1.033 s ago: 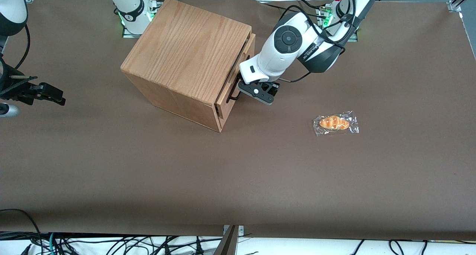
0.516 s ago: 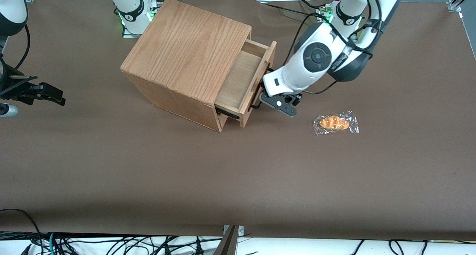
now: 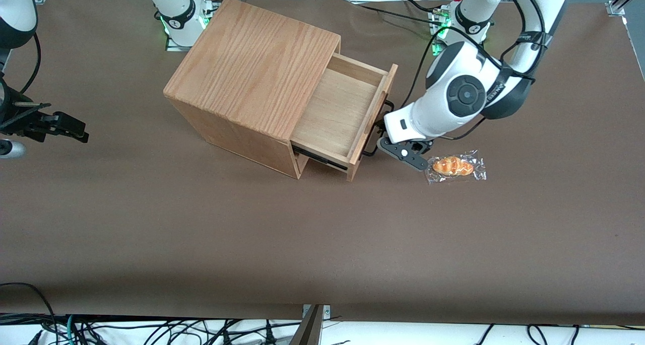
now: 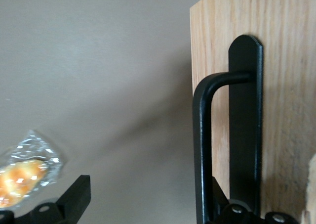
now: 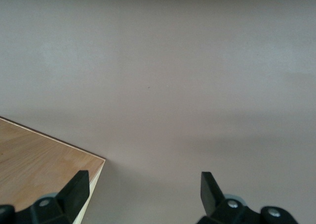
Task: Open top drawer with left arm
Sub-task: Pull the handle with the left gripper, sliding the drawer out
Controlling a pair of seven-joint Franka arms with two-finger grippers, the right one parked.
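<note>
My fingers point(image 4: 74, 201) spread apart, one each side of black bar handle point(image 4: 201, 150), not clamped on it. My gripper point(image 3: 384, 144) sits at front of top drawer point(image 3: 338, 114). Drawer pulled well out of oak box point(image 3: 252, 73), pale floor exposed. Wrapped bread roll point(image 3: 453, 166) on brown table point(image 3: 201, 234), just beside my wrist bracket. Left arm point(image 3: 466, 90) bends above me.

Front view looks down over the whole table point(image 3: 201, 234); left wrist view sits close to the top drawer point(image 3: 340, 114) handle point(image 4: 202, 150).
</note>
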